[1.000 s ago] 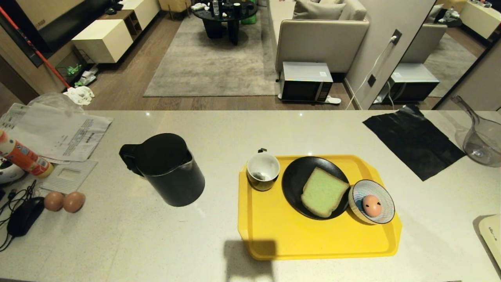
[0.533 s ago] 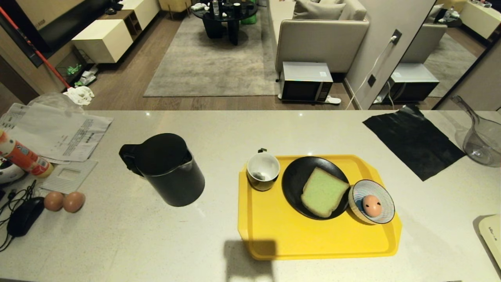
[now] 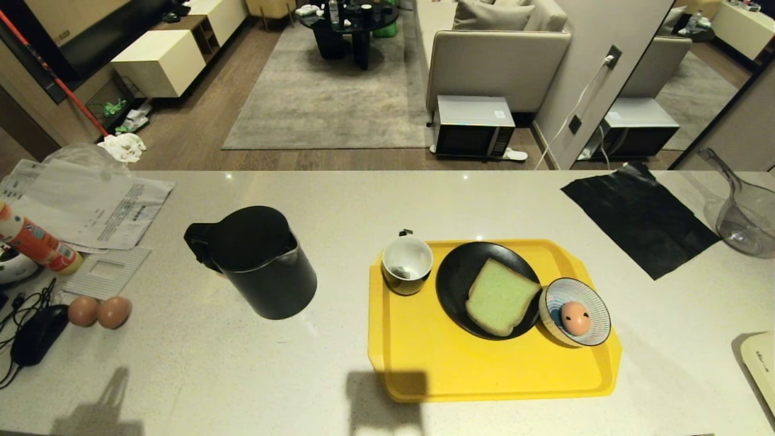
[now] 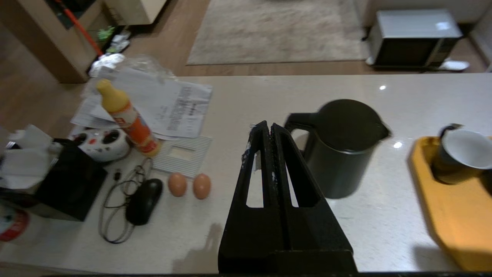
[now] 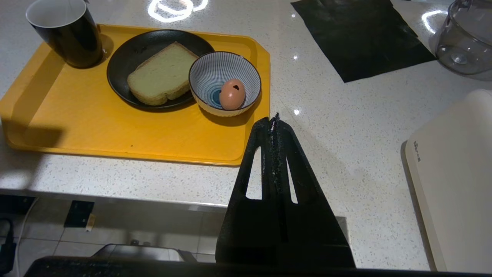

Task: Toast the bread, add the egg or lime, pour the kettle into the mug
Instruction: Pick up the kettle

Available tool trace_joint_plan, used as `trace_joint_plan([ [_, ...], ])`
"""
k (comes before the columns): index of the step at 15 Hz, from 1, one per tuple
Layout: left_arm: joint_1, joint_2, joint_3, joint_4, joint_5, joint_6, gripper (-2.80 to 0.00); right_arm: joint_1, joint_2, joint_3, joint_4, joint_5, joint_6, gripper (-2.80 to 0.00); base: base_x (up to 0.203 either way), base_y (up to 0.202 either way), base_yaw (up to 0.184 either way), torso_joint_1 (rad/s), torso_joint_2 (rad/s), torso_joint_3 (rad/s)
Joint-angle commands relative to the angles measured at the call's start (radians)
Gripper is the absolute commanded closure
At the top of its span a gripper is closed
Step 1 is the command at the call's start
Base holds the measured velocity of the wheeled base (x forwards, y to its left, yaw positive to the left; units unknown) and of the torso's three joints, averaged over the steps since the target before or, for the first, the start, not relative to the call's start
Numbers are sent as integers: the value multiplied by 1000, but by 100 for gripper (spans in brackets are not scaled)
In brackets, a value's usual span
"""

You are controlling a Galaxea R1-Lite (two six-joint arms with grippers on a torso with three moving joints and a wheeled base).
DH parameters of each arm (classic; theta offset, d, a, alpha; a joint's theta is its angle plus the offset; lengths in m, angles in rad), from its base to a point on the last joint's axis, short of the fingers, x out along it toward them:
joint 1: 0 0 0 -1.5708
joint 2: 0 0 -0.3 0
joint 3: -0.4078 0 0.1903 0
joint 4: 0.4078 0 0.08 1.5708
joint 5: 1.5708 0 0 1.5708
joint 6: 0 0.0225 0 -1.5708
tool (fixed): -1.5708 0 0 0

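Pale speckled counter (image 3: pixel 339 200) carries, from the left, two plain brown eggs (image 3: pixel 99 311), the kettle (image 3: pixel 257 260), then a yellow tray (image 3: pixel 484 375) (mug (image 3: pixel 407 264), bread (image 3: pixel 500 296) on a black plate (image 3: pixel 455 275), egg (image 3: pixel 575 317) in a striped bowl (image 3: pixel 596 324)). Left gripper (image 4: pixel 267 129) and right gripper (image 5: pixel 273 121) hang above the near edge, fingers pressed together, empty.

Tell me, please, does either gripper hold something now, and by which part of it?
Nothing is held. The left gripper is shut and empty above the counter, short of the kettle. The right gripper is shut and empty beside the yellow tray.
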Motion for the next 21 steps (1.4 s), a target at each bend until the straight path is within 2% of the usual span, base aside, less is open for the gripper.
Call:
trace_joint_plan([
  [1, 15, 189, -88, 2, 26, 23, 0, 0, 3, 26, -1, 1, 0, 0, 0, 0, 0, 0, 0, 0],
  [5, 18, 385, -113, -70, 30, 11, 0, 0, 3, 26, -1, 1, 0, 0, 0, 0, 0, 0, 0, 0],
  [8, 22, 516, -154, -94, 11, -30, 0, 0, 3, 26, -1, 1, 0, 0, 0, 0, 0, 0, 0, 0],
  [9, 42, 538, -159, -100, -43, -44, 0, 0, 3, 26, -1, 1, 0, 0, 0, 0, 0, 0, 0, 0],
  [10, 102, 552, -164, -103, -114, -60, 0, 0, 3, 27, -1, 1, -1, 0, 0, 0, 0, 0, 0, 0],
  [12, 296, 566, -157, -102, -404, -52, 0, 0, 3, 27, -1, 1, -1, 0, 0, 0, 0, 0, 0, 0],
  [14, 493, 569, -124, -112, -687, -13, 0, 0, 3, 26, -1, 1, -1, 0, 0, 0, 0, 0, 0, 0],
  [16, 665, 562, -54, -150, -900, 22, 0, 0, 3, 26, -1, 1, 0, 0, 0, 0, 0, 0, 0, 0],
  [17, 724, 566, 10, -203, -977, 53, 0, 0, 3, 26, -1, 1, 0, 0, 0, 0, 0, 0, 0, 0],
  [18, 749, 594, 46, -277, -1016, 75, 0, 0, 3, 27, -1, 1, 0, 0, 0, 0, 0, 0, 0, 0],
  [21, 763, 725, 74, -388, -1035, 98, 0, 0, 3, 26, -1, 1, 0, 0, 0, 0, 0, 0, 0, 0],
])
